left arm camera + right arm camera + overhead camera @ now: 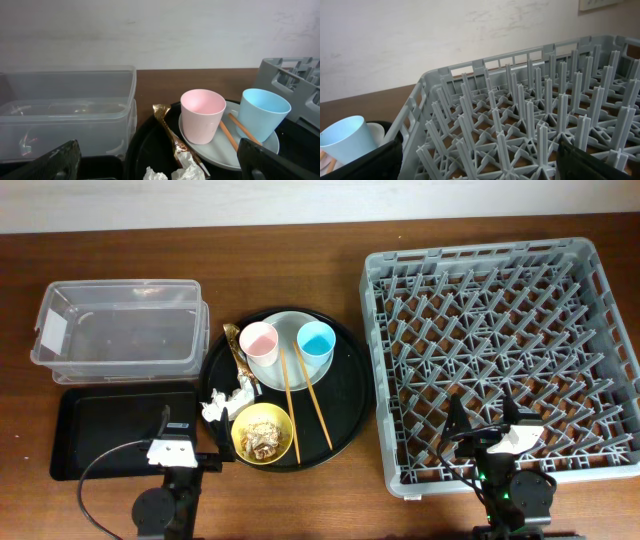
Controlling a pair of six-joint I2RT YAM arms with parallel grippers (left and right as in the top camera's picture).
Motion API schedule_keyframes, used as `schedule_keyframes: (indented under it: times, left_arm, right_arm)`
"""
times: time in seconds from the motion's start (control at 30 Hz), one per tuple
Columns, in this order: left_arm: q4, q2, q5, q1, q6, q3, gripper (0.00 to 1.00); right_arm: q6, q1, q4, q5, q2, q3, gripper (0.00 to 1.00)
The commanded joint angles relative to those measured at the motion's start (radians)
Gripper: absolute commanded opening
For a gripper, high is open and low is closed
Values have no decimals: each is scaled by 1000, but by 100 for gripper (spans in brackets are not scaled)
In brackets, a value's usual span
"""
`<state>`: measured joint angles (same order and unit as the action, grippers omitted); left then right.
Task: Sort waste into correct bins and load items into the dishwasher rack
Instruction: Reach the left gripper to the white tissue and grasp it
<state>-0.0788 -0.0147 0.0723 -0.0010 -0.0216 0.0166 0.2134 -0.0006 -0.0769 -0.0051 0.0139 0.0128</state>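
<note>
1. The crumpled tissue [225, 401] lies on the left side of the round black tray [352, 395], which sits about mid-worktop. The gold wrapper [236, 351] lies just beyond it toward the far edge, beside the pink cup [258, 340].
2. We see the food scraps [265, 436] inside the yellow bowl [243, 448], on the side of the round tray closest to the near edge.
3. The pink cup and the blue cup [317, 340] stand upright side by side on the plate [290, 326]. The chopsticks [288, 398] run from the plate toward the near edge, one passing just beside the bowl.
4. The clear box [118, 325] sits toward the far-left corner. The flat black tray [105, 430] lies just in front of it, toward the near-left corner.
5. The rack [500, 330] fills the right side of the worktop, its pegs upright.
6. The left gripper [162, 161] sits at the near edge between the flat tray and the bowl, with its fingers spread wide.
7. The right gripper [485, 418] sits at the near edge over the rack's near rim, and we see its fingers spread wide too.
</note>
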Motion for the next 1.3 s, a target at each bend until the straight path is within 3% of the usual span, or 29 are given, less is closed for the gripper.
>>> schedule_keyframes:
  times: [0.0,0.1,0.37,0.63,0.87,0.9,1.0,1.07,1.13,1.27]
  left_arm:
    - [26,7,50,-6,15,-6,99]
    - [-15,7,159,-6,10,45,99]
    - [-311,-147,160,-5,-18,398,99]
    - [-768,-755,161,-6,22,964,99]
    - [-821,-1045,246,-5,22,1132,99]
    - [-824,-1068,246,-5,14,1131,95]
    - [-888,-1138,221,-6,-66,1131,27]
    - [-957,-1172,107,-10,-200,1126,5]
    - [-1000,-1181,-44,-44,-340,1106,1]
    - [-974,-1187,-198,-153,-491,1028,21]
  right_arm:
    - [4,-8,-2,2,-10,-7,98]
    - [4,-8,-2,2,-10,-7,98]
    - [4,-8,-2,1,-10,-7,99]
    - [4,-8,-2,2,-10,-7,98]
    - [4,-8,-2,2,-10,-7,98]
    - [4,-8,-2,2,-10,-7,98]
    - [4,-8,-2,1,-10,-7,98]
    - [4,-8,-2,2,-10,-7,98]
    - [4,-8,-2,2,-10,-7,98]
    - [4,-8,-2,1,-10,-7,98]
